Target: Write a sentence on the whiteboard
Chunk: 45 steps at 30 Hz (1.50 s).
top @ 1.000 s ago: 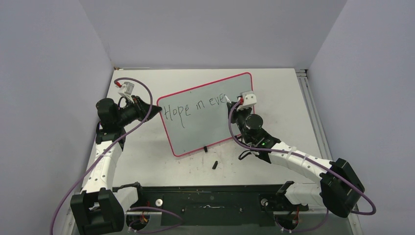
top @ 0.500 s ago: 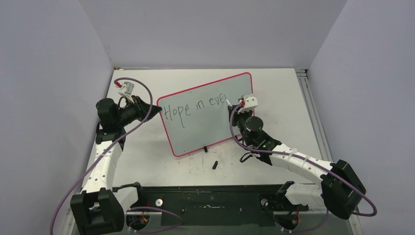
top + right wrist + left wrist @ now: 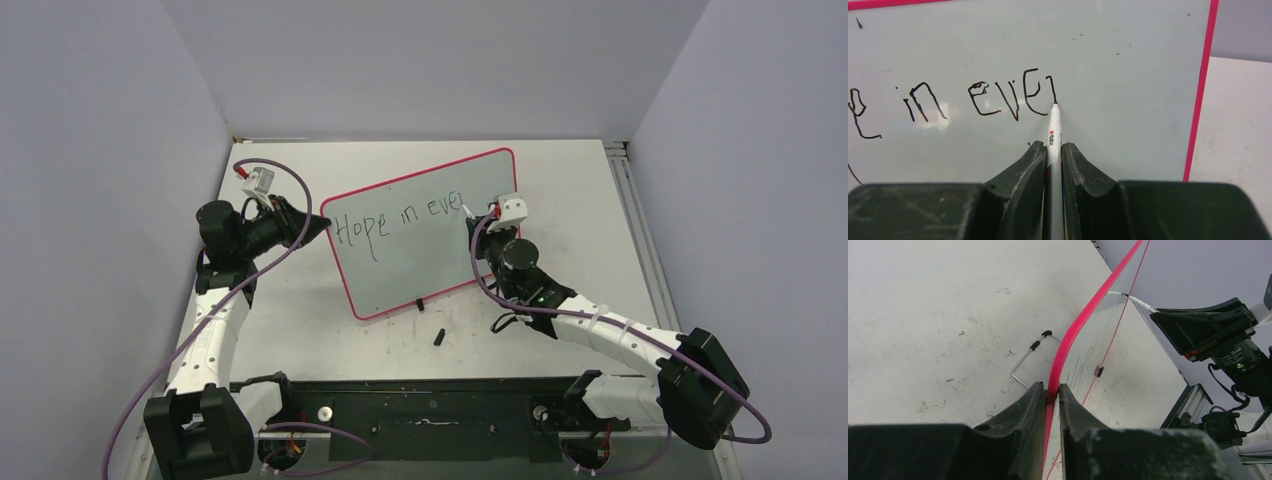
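One large rounded-corner whiteboard (image 3: pixel 420 265), pale grey-white and glossy with a thin red-pink rim, stands tilted on the white, scuffed table (image 3: pixel 580 200), between the two arms. The left gripper (image 3: pixel 1052 389) is clenched on the board's left edge, with one dark finger on each side of the red rim. In the left wrist view a single bent wire leg (image 3: pixel 1024 364) with two black tips reaches from behind the board down to the table. The right gripper (image 3: pixel 1054 146) grasps one slim white marker pen (image 3: pixel 1053 122) with a small red mark on its barrel. The two fingers are pressed against the barrel and the black tip touches the board. The black handwritten sentence (image 3: pixel 1008 100) runs in one slanted line across the upper half of the board. Two whole words can be read, "Hope" and "in", and then three letters, "eve". After them comes one short hooked stroke, and the pen tip rests at its lower end. The part of the board to the right of this stroke, up to the red rim, bears no lettering. One small black piece (image 3: pixel 439 336) lies on the table just in front of the board's near edge, apart from both grippers. It is too small to tell what it is.
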### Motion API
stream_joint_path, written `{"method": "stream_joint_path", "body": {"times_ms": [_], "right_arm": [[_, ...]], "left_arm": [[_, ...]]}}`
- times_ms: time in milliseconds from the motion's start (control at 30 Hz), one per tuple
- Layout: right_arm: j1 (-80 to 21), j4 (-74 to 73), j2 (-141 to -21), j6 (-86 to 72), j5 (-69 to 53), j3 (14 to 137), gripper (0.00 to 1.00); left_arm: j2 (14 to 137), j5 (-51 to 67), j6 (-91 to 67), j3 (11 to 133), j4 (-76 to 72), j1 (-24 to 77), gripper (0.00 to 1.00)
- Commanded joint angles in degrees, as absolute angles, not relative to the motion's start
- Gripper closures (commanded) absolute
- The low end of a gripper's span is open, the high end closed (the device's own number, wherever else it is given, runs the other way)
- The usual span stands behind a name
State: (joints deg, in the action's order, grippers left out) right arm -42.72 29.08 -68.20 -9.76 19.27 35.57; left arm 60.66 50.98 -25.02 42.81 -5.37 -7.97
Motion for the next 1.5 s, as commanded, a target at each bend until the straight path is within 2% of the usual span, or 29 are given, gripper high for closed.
{"method": "stream_joint_path", "body": {"times_ms": [0, 433, 1467], "right_arm": [[-42.31, 31.96, -68.08, -8.81, 19.76, 38.03, 0.95], [-41.89, 33.70, -69.90, -7.21, 19.51, 40.59, 0.95], [-41.20, 32.11, -68.46, -9.36, 20.48, 37.64, 0.95]], "left_arm": [[60.74, 51.58, -24.11, 44.35, -4.74, -7.49, 0.88], [60.44, 51.68, -22.53, 44.38, -3.77, -6.97, 0.95], [60.28, 51.68, -22.13, 44.46, -3.37, -6.83, 0.97]]}}
